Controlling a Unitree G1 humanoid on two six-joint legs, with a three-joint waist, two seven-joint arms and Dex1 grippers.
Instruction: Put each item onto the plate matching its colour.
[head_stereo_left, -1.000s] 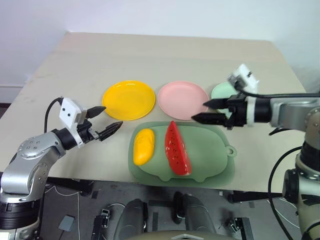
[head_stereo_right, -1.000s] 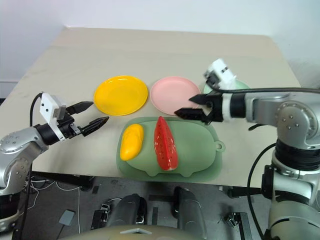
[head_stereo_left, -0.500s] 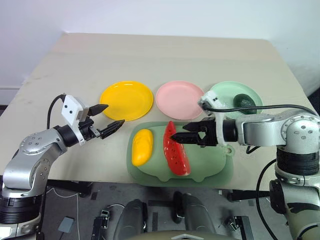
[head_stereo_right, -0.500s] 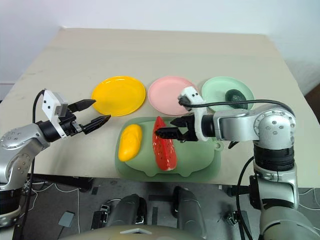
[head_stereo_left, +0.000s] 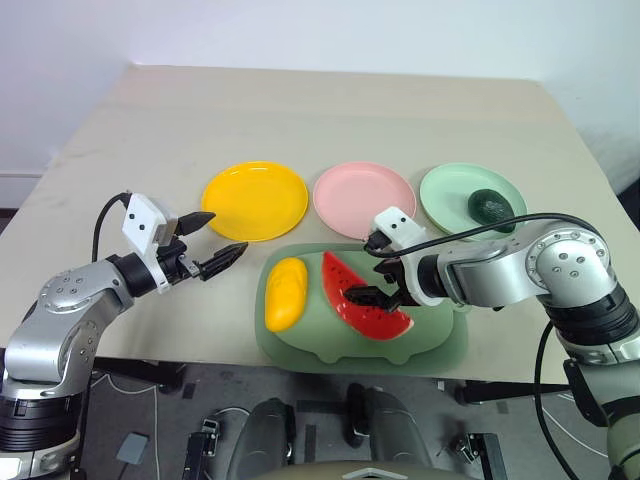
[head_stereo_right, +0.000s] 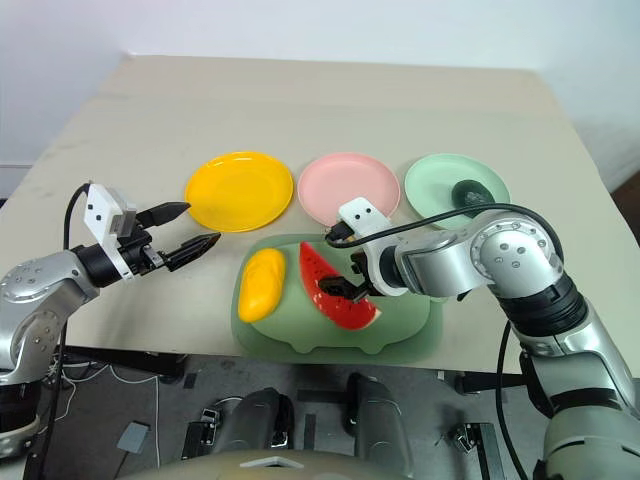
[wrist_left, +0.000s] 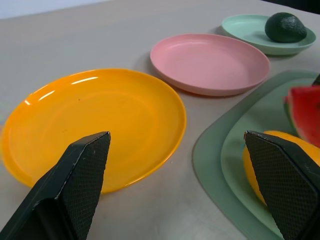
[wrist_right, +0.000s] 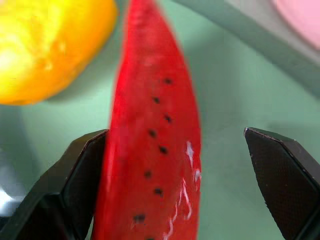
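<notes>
Right wrist view shows the right gripper (wrist_right: 172, 190) wide open, holding nothing, straddling the watermelon slice (wrist_right: 152, 130) on the pig-shaped board (head_stereo_left: 440, 330), beside the mango (head_stereo_left: 287, 291). The slice looks like light, rigid, smooth plastic; pinching across its flat red faces mid-length seems safest. The left gripper (head_stereo_left: 215, 238) hovers open, empty.

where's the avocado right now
The avocado sits on the light green plate, the rightmost of the three plates in the head views, beside the pink plate and just behind the right arm.
</notes>
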